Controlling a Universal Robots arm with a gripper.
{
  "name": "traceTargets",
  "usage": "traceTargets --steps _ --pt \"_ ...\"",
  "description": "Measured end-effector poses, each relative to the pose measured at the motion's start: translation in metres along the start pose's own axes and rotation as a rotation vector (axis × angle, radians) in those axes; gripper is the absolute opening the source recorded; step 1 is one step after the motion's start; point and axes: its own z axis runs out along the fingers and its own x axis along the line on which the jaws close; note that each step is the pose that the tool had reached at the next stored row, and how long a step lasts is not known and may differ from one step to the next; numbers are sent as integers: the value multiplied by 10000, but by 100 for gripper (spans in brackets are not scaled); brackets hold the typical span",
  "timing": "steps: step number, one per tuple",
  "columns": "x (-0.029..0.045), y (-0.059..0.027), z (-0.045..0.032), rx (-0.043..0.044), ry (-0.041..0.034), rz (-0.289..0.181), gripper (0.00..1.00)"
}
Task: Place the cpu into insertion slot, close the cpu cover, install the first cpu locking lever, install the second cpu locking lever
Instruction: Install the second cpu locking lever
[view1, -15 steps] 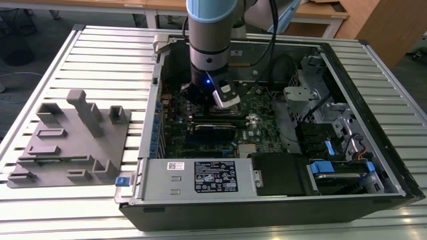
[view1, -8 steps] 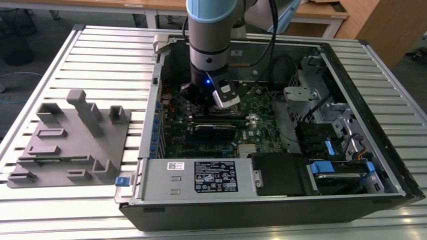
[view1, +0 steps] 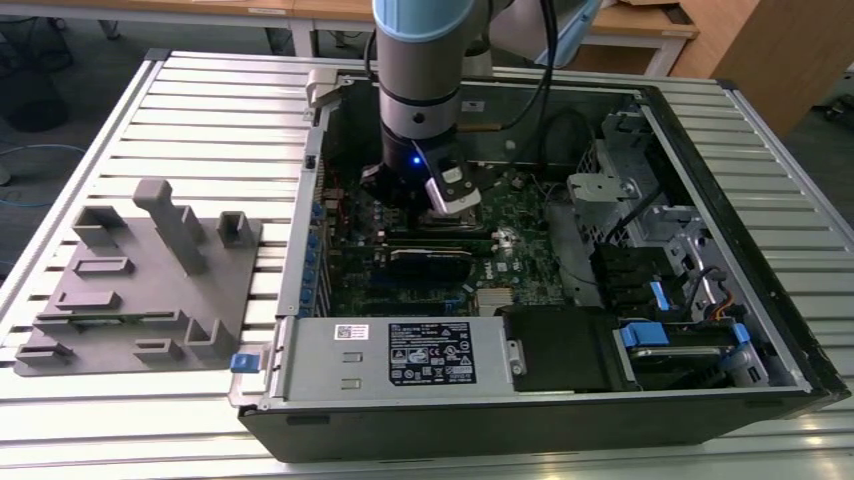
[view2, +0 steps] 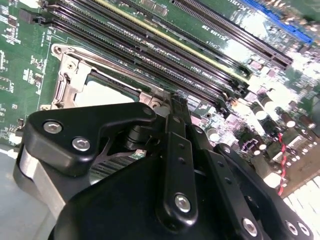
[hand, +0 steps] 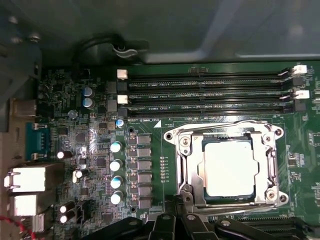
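The cpu (hand: 230, 167), a pale silver square, lies flat in the insertion slot (hand: 172, 136) on the green board. The cpu cover (hand: 187, 165), a silvery frame, lies down around it. A thin metal lever bar (hand: 225, 125) runs along the side of the slot nearest the long memory slots. My gripper (hand: 176, 209) hovers just off the slot's edge, its black fingers together and holding nothing. In the second wrist view the gripper (view2: 175, 100) stands in front of the cpu (view2: 97, 95). In the exterior view the gripper (view1: 443, 205) reaches down into the open computer case.
Long black memory slots (hand: 210, 90) lie beside the socket, with small capacitors (hand: 116, 165) and rear ports (hand: 30, 180) further off. A grey power-supply box (view1: 387, 355), drive cages (view1: 667, 250) and black cables crowd the case. A grey fixture plate (view1: 134, 290) lies at the exterior view's left.
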Motion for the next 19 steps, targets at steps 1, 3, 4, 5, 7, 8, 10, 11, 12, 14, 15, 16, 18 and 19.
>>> traceTargets --steps 1,3,4,5,7,8,10,11,12,14,15,16,18,19 --pt "-1 1 -18 1 0 0 11" --pt "-1 4 -60 4 2 1 11" --pt "-2 6 -77 4 2 1 11" --pt "-2 6 -90 4 3 1 11" --pt "-3 7 -92 3 1 0 11" --pt "-10 7 -91 2 2 0 11" --pt "-62 10 -90 4 3 1 11" --pt "-98 12 -89 4 3 1 11" --pt "-139 14 -87 4 2 1 11" --pt "-233 19 -82 4 2 1 11" --pt "-278 22 -80 4 2 0 11" --pt "-321 24 -78 3 1 1 11" --pt "-361 47 -74 4 3 0 11" --pt "-367 71 -71 4 2 3 11"
